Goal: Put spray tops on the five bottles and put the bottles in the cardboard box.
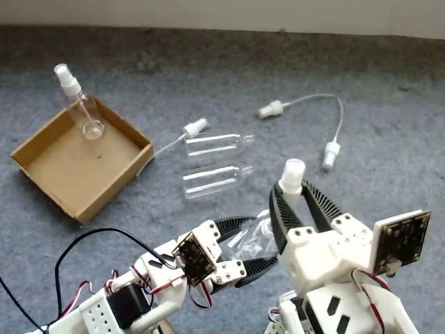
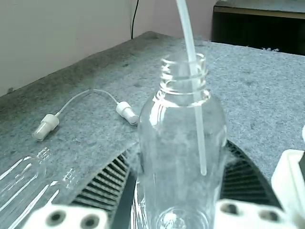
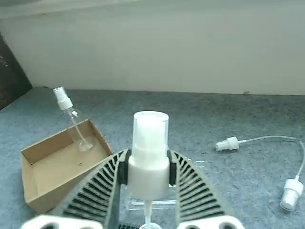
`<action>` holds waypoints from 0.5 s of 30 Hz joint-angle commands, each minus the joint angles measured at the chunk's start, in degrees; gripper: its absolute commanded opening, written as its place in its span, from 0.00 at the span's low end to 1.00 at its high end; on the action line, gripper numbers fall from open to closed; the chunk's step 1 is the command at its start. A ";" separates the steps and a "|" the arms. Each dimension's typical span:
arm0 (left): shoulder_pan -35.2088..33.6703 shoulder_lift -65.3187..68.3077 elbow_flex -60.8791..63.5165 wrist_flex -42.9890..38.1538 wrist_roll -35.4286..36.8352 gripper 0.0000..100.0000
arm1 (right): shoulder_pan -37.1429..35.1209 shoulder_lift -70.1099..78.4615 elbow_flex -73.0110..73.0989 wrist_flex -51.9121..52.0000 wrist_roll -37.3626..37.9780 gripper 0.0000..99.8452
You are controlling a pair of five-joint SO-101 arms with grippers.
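My right gripper (image 1: 293, 186) is shut on a white spray top (image 1: 292, 172), held upright with its thin tube (image 2: 190, 86) hanging down into the open neck of a clear bottle (image 2: 178, 143). My left gripper (image 1: 259, 242) is shut on that bottle (image 1: 256, 236), just below the right one. Two more clear bottles (image 1: 215, 145) (image 1: 212, 181) lie capless on the carpet. A capped bottle (image 1: 83, 108) leans in the far corner of the cardboard box (image 1: 115, 191). In the right wrist view the held top (image 3: 149, 152) sits between the jaws, with the box (image 3: 35, 191) off to its left.
Three loose spray tops with tubes lie on the grey carpet: one (image 1: 195, 127) beside the box, one (image 1: 271, 109) farther back, one (image 1: 331, 154) to the right. Black cables (image 1: 90, 240) trail near the left arm's base.
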 commanded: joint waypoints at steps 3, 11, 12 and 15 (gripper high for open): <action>0.84 -0.92 1.19 -0.18 0.26 0.12 | -1.63 -6.11 5.93 -1.01 0.97 0.02; -1.54 -0.92 1.19 -0.18 0.26 0.12 | -1.80 -12.09 11.21 3.30 1.14 0.02; -2.68 -0.92 1.19 -0.18 0.53 0.12 | -1.89 -12.09 11.12 4.62 1.14 0.02; -3.65 -0.92 1.19 -0.18 0.53 0.12 | -1.89 -12.53 11.03 6.29 1.14 0.02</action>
